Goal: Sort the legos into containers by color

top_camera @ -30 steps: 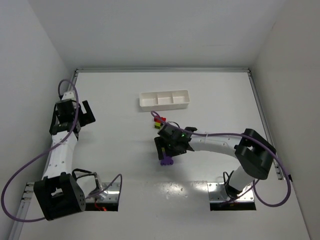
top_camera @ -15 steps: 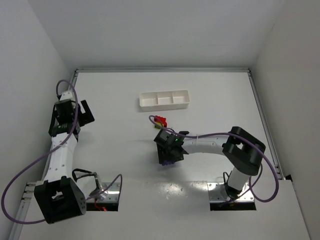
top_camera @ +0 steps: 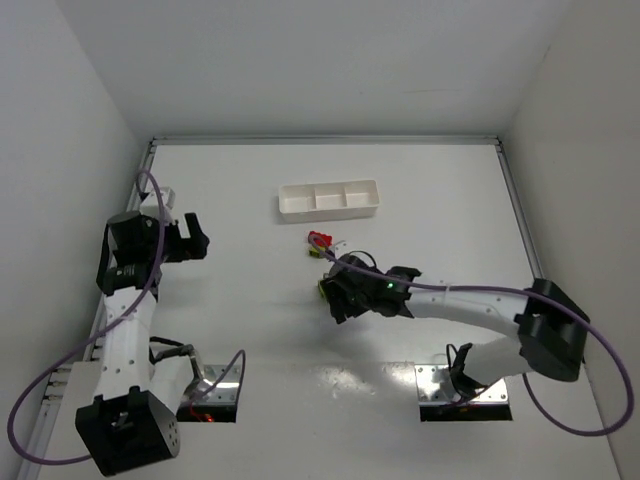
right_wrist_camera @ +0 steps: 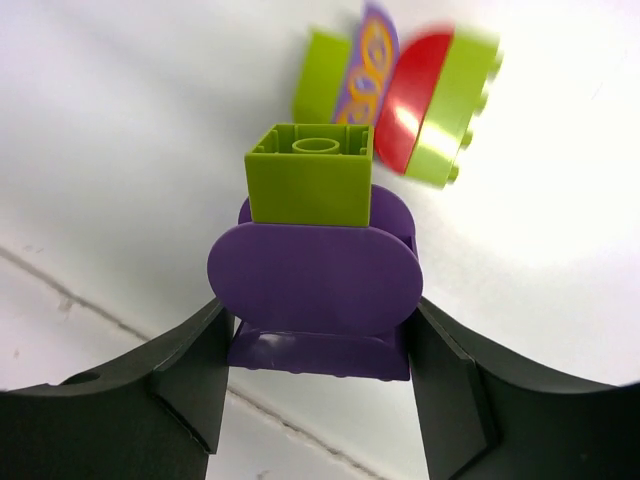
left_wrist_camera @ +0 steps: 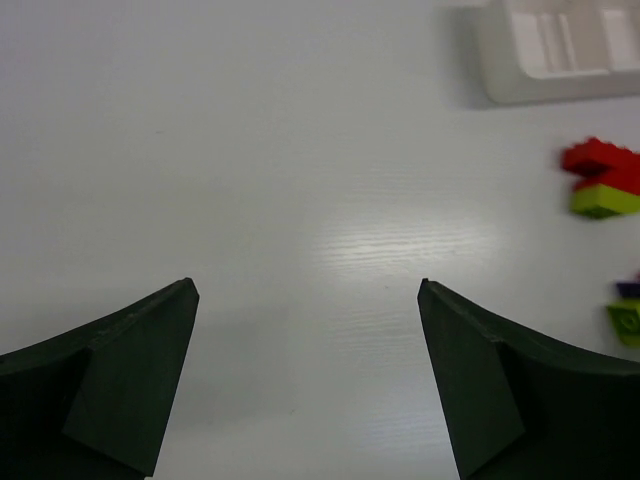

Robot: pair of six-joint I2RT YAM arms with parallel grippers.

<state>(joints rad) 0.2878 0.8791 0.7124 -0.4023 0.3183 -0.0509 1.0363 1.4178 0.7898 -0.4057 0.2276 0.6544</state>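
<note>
While clamping the purple brick (right_wrist_camera: 315, 280) by its rounded ends, the right gripper (right_wrist_camera: 315, 340) is holding something light, rigid — probably slippery.

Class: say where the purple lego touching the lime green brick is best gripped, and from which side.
Grip the purple lego across its two rounded ends, coming from the side away from the lime green brick, which blocks that face; the right end effector flanks those ends.
</note>
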